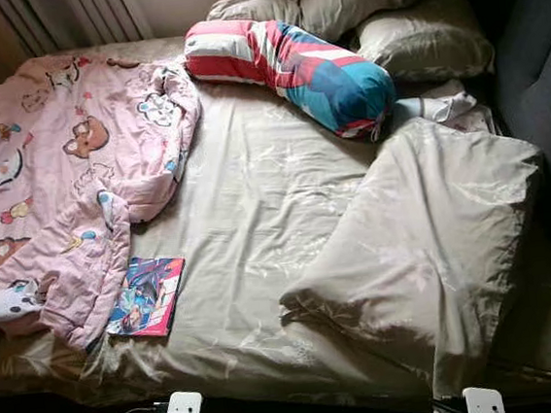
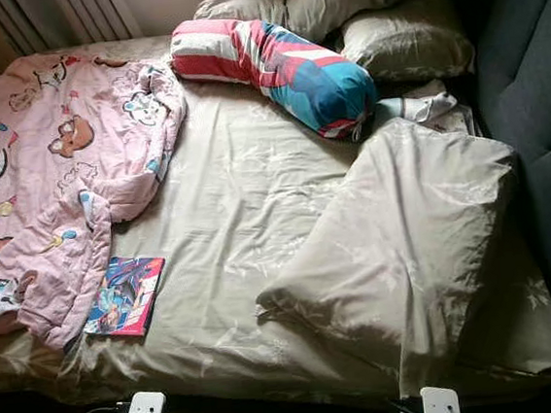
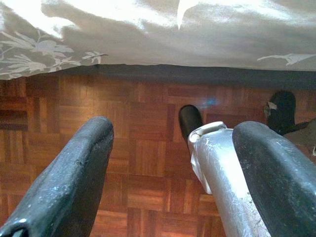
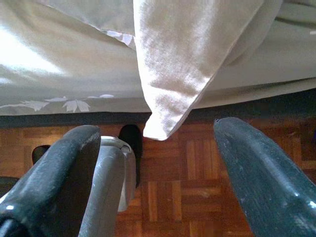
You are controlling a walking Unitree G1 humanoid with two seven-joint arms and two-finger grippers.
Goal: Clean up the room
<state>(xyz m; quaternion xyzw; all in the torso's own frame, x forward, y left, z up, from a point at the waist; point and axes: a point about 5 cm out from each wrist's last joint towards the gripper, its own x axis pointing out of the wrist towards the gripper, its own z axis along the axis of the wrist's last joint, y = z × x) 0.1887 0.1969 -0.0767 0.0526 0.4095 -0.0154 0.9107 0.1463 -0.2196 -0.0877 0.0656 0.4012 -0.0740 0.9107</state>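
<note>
Unmade bed [image 1: 256, 208]: pink cartoon blanket [image 1: 59, 188] bunched on its left half, magazine [image 1: 148, 297] just beside the blanket's lower edge, beige duvet [image 1: 425, 241] folded on the right with a corner hanging off the foot. Striped bolster [image 1: 291, 63] near the pillows [image 1: 406, 38]. Left gripper [image 3: 168, 173] and right gripper [image 4: 153, 173] hang low over the parquet floor [image 3: 138, 163], fingers spread, holding nothing. Risk: pulling the blanket could sweep the magazine to the floor.
</note>
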